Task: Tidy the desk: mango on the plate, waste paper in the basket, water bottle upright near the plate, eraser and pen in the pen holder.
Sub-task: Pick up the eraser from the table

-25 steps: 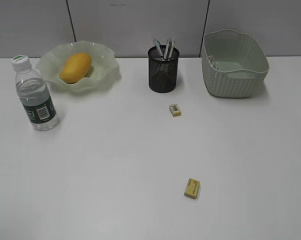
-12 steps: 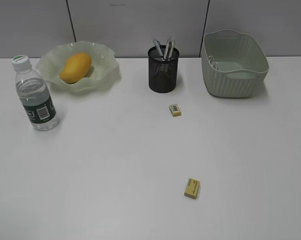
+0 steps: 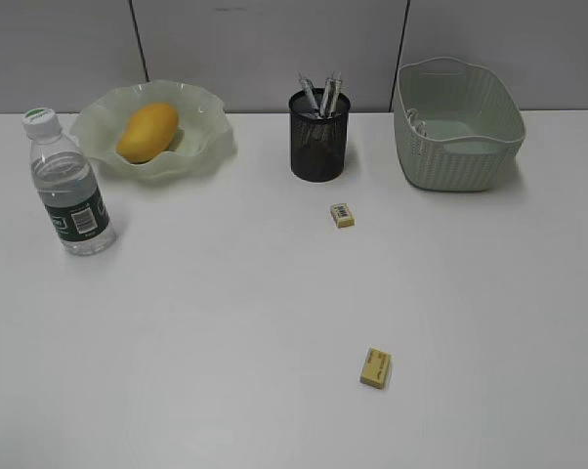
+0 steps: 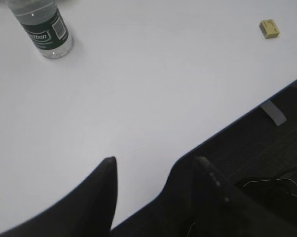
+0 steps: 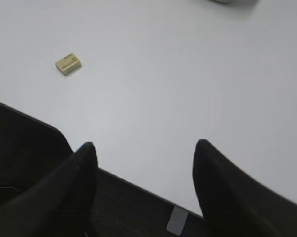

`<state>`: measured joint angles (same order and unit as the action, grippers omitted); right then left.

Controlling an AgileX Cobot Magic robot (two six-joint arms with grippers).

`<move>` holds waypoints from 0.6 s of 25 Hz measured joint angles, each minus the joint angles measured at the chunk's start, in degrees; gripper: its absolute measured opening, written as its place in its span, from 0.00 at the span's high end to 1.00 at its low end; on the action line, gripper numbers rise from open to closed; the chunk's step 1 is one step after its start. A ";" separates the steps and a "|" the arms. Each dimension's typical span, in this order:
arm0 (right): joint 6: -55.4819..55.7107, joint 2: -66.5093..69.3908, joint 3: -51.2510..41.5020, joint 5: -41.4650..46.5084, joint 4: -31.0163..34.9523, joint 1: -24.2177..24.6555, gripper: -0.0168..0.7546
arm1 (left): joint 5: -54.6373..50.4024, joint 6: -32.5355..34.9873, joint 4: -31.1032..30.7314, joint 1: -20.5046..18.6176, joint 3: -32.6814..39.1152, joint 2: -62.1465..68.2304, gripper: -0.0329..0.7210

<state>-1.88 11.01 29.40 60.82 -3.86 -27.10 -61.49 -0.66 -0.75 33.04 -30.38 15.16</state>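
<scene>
Both my left gripper (image 4: 156,170) and right gripper (image 5: 143,155) hang with jaws spread, holding nothing, over the desk's (image 3: 226,322) near edge. Mango (image 3: 147,132) lies in the plate (image 3: 201,147) at the far-left corner, bottle (image 3: 66,186) upright beside it.

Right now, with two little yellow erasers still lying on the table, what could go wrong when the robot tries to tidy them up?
The small flat yellow eraser nearer the front lies low on the white desk, so fingers may slip off it. The other yellow eraser sits close to the black wire-mesh pen holder, which a reaching arm might knock. That cup already holds a few pens, so a dropped eraser could bounce out.
</scene>
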 joint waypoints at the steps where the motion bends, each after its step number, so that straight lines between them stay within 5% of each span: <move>1: 0.00 0.00 0.00 0.00 0.00 0.00 0.34 | 0.00 -0.18 0.00 0.00 0.00 0.00 0.46; 7: 0.00 0.00 0.00 0.00 0.00 0.00 0.35 | 0.00 -0.82 -0.20 -5.28 0.00 0.00 0.47; 15: 0.00 0.00 0.00 0.00 0.00 0.00 0.35 | 0.00 -0.99 0.16 -30.68 0.00 0.00 0.47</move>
<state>-1.88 11.01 29.40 60.82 -3.86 -27.10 -61.49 -1.65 -0.59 2.35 -30.38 15.16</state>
